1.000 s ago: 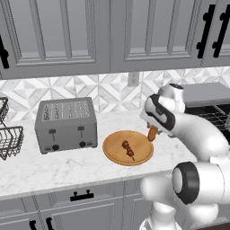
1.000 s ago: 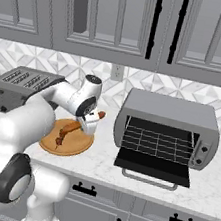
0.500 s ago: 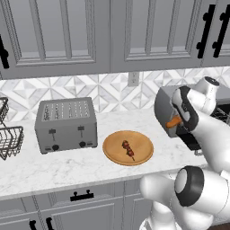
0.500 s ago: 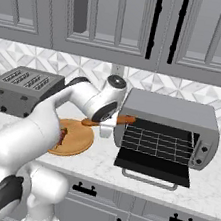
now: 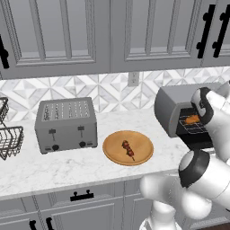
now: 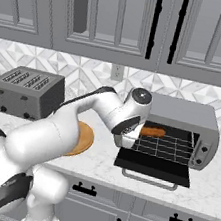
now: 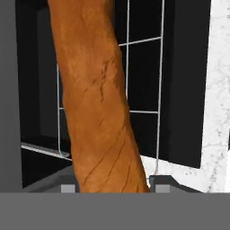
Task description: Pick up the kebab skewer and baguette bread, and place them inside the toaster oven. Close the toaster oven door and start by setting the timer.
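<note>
**Baguette held inside open toaster oven, skewer on plate**

Counter (image 5: 54, 168): white marble, runs under grey upper cabinets (image 6: 117, 17) and a patterned tile backsplash (image 5: 112, 90). Grey drawers (image 6: 117, 210) with black pulls below.

Arm (image 6: 64, 125): white, reaches from the base across the counter to the oven mouth.

Toaster oven (image 6: 183, 114): grey box at the right end of the counter, wire rack (image 6: 165, 146) visible inside. Toaster oven door (image 6: 151, 167) is dropped flat open toward the front, silver bar handle at its front edge.

Slot toaster (image 5: 66, 123): grey, two levers, left of the plate, well apart from the oven. Wire basket (image 5: 6, 137) at the far left edge of the left base view.

Wooden plate (image 5: 128, 147): round, flat on the counter between slot toaster and oven.

Baguette bread (image 6: 152, 132): orange-brown loaf, roughly level, inside the oven opening just above the rack; cannot tell if it touches the wire. Hand view shows it (image 7: 96, 99) running up between the fingertips, rack and dark cavity behind.

Gripper (image 6: 129, 131): at the left side of the oven mouth, jaws clamped on the near end of the baguette.

Kebab skewer (image 5: 128, 149): lies on the plate near its middle, dark red and brown chunks, untouched.
</note>
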